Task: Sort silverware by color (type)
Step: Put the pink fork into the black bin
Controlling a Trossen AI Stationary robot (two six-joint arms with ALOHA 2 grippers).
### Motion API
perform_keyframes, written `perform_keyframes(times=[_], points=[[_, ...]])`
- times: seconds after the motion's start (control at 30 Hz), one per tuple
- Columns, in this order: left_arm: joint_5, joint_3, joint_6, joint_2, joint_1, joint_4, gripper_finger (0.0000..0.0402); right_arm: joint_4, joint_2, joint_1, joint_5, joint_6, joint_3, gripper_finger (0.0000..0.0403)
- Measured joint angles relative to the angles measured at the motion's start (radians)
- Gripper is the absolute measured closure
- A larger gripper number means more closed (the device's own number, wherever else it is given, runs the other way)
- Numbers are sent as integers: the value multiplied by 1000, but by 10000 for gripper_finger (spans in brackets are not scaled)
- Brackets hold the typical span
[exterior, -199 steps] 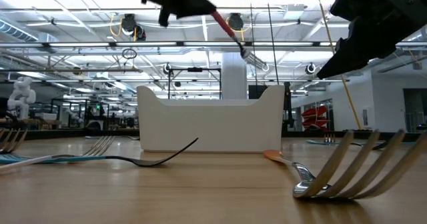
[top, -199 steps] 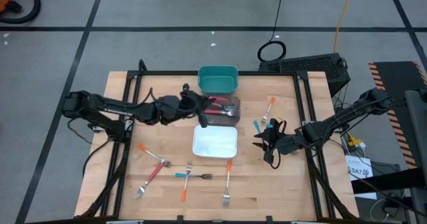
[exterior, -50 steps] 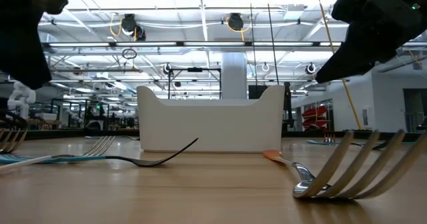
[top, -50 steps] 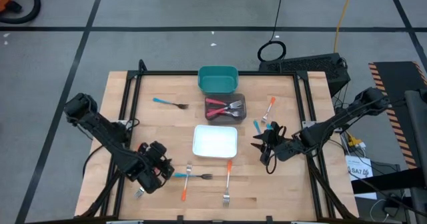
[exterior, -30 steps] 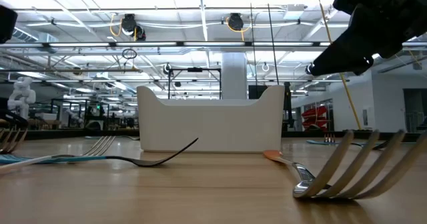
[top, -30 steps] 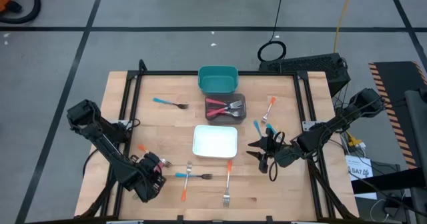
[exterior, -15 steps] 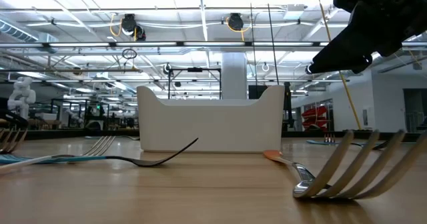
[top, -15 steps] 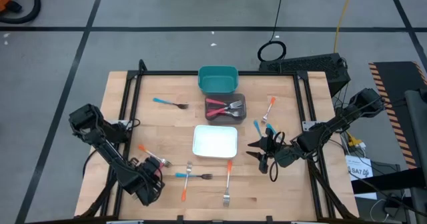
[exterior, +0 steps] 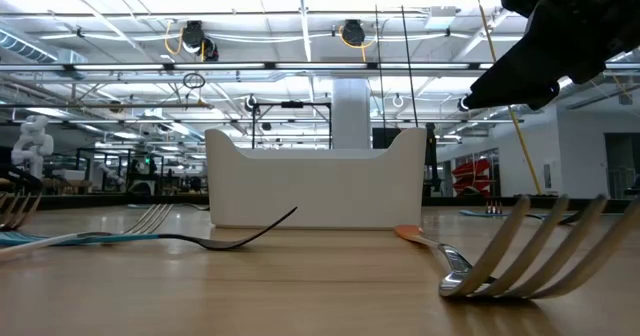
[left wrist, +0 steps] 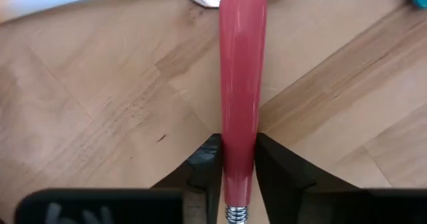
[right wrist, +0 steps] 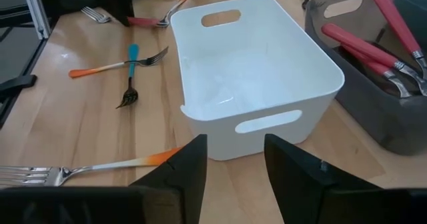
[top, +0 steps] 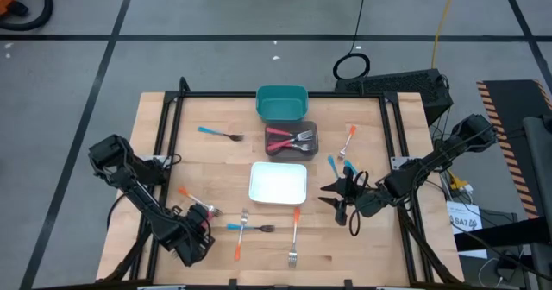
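so far only red forks (top: 282, 137) lay in the dark bin (top: 311, 148); left gripper (left wrist: 238, 177) jaws clamped a red-handled fork (left wrist: 241, 84), right gripper (right wrist: 233, 159) jaws stood apart; others remained on the bench (top: 379, 247).

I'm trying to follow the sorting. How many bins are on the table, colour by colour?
Teal bin: 1
Dark grey bin: 1
White bin: 1
Total: 3
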Motion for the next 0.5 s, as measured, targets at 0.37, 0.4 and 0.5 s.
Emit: perform_keyframes(times=[0.37, 0.4, 0.5], points=[[-47, 1, -8, 3, -3, -13, 352, 0, 0, 0, 0, 0, 0, 258], [-48, 6, -5, 5, -3, -19, 352, 0, 0, 0, 0, 0, 0, 257], [-58, 37, -2, 7, -7, -62, 353, 0, 0, 0, 0, 1, 0, 258]])
